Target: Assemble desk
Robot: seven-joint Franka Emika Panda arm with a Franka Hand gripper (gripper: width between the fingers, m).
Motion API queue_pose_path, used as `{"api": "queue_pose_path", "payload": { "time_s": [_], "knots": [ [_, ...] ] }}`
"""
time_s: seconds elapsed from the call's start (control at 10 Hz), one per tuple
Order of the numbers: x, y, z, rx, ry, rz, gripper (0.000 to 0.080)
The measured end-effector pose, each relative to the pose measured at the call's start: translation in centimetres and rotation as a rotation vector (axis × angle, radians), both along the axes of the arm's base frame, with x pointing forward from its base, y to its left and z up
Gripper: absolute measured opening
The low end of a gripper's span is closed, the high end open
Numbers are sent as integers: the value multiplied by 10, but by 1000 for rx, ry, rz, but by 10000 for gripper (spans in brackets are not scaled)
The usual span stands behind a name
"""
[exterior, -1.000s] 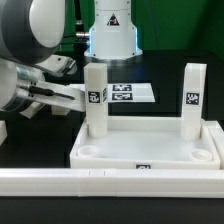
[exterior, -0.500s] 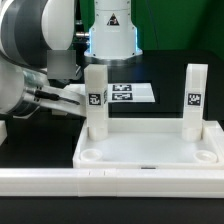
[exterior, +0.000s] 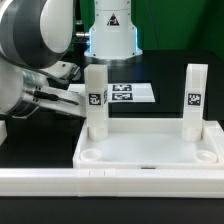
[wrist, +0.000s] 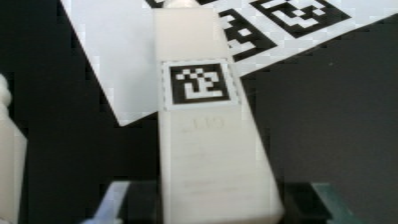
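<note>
Arm [exterior: 30,50] is at the exterior view's left edge of the black worktop [exterior: 40,148], wrist roughly level. Gripper [exterior: 84,101] is closing on a leg [exterior: 95,110]. In wrist view the two dark fingers [wrist: 125,205] sit on both sides of that leg [wrist: 210,140], w/ a gap seen btwn finger & plastic. That leg lies low over the worktop, its sq. tag [exterior: 95,98] facing up toward the wrist camera. It's by the marker board; another leg is in the desk tabletop [exterior: 150,145], at the far corner on the exterior view's left. How deep it sits in the socket: can't tell.

Tabletop lies flat, rim up, close to the near edge, from mid worktop toward the exterior view's right. It's just behind the long white rail [exterior: 110,180] that runs along the near edge. Round sockets show at its two near corners [exterior: 88,155] [exterior: 205,153].

Marker board [exterior: 125,93] lies flat behind the tabletop, mid worktop, toward the far edge. White robot base [exterior: 110,30] stands at the far edge behind it.

Free leg [exterior: 194,98] stands upright at the tabletop's far corner on the exterior view's right, tag facing the near edge, well apart from the gripper.
</note>
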State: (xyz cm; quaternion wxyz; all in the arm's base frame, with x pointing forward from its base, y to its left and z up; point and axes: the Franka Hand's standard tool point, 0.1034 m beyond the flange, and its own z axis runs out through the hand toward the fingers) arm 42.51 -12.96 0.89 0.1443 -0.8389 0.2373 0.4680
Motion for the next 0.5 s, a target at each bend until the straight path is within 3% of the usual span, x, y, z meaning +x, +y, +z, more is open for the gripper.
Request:
{"api": "queue_pose_path", "payload": {
  "time_s": [0.3, 0.5],
  "knots": [
    [0, -5, 1, 5, -8, 2, 292],
    [8, -21, 20, 30, -45, 21, 292]
  ]
}}
